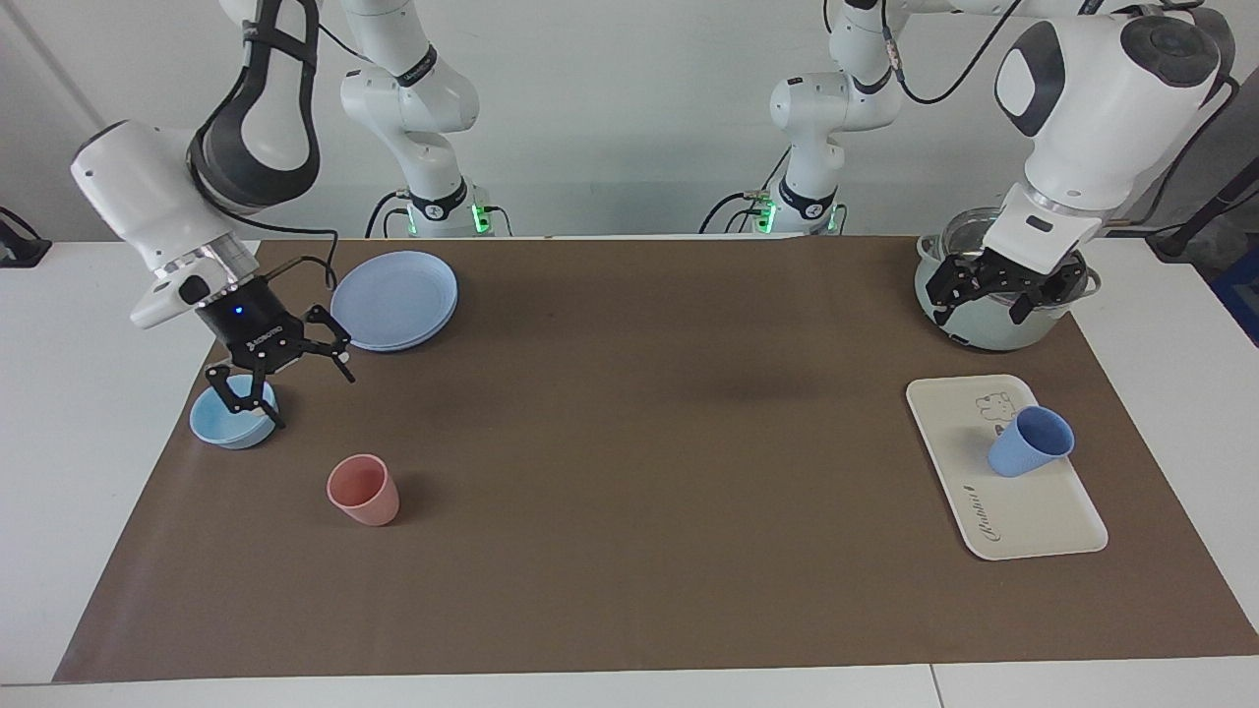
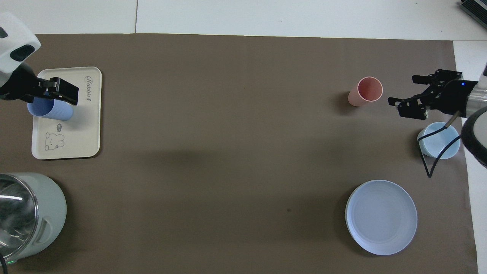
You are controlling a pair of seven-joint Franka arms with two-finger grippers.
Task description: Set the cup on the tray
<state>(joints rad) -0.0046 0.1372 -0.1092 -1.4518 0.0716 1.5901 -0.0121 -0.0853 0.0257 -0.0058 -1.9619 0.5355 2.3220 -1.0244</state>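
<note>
A brown mat [image 1: 629, 472] covers most of the table, and on it, at the left arm's end, lies the cream tray [image 1: 1033, 521] with its cartoon animal print. The periwinkle cup [image 1: 1029, 442] stands on that tray, with nothing gripping it, so the placing looks done; what seems left is only for the arm to clear away. Nearer the robots than the tray sits a pale green pot [image 1: 984, 329], and the left gripper [image 1: 984, 292] hangs in the air in front of it with its fingers spread wide and empty. At the right arm's end a round blue plate [image 1: 395, 299] lies nearest the robots; the light-blue bowl [image 1: 233, 420] and then the salmon-pink cup [image 1: 364, 489] sit farther out. The right gripper [image 1: 285, 379] is over the bowl, fingers wide apart, holding nothing; that arm is moving. From overhead the left gripper covers part of the cup and the tray's edge, and the pot is cut off at the frame's corner. Whether the cup's base sits flat cannot be told.
</note>
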